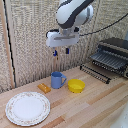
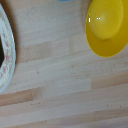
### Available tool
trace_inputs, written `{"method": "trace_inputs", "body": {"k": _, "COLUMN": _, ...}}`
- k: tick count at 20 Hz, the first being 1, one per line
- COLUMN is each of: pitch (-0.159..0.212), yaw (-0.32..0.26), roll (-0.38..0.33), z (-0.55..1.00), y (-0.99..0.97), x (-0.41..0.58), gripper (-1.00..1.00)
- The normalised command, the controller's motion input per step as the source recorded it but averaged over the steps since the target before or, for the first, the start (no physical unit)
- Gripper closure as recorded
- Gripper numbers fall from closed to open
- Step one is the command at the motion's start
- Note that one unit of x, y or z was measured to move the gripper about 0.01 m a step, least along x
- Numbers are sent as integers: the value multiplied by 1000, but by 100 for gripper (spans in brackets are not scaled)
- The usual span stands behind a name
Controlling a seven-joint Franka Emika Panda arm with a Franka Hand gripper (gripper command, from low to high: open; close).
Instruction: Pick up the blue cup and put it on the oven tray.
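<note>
The blue cup [image 1: 58, 80] stands upright on the wooden table, its handle turned toward the yellow bowl. High above it hangs my gripper [image 1: 61, 51], open, with nothing between its blue-tipped fingers. The oven tray [image 1: 98, 71] sticks out of the dark toaster oven [image 1: 116, 50] at the exterior view's right, and nothing lies on it. In the wrist view only a sliver of the blue cup [image 2: 64, 1] shows at the picture's edge, and one of my fingertips just shows at its left edge.
A yellow bowl [image 1: 76, 85] [image 2: 106, 25] sits right beside the cup. A small orange object [image 1: 44, 88] lies on the cup's other side. A round patterned white plate [image 1: 27, 107] [image 2: 5, 50] rests near the table's front. A woven screen stands behind.
</note>
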Motion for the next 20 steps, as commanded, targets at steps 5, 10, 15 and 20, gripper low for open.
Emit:
{"method": "trace_inputs", "body": {"k": 5, "pitch": 113, "yaw": 41, "roll": -1, "z": -210, "y": -321, "x": 613, "gripper": -100}}
{"method": "trace_inputs", "body": {"k": 10, "pitch": 124, "yaw": 61, "roll": -2, "z": -207, "y": -318, "x": 506, "gripper": -100}}
{"method": "trace_inputs", "body": {"k": 15, "pitch": 145, "yaw": 78, "roll": -38, "z": -249, "y": -257, "x": 269, "gripper": -100}}
{"method": "trace_inputs", "body": {"k": 20, "pitch": 102, "yaw": 128, "roll": -53, "z": -310, "y": -290, "x": 328, "gripper": -100}}
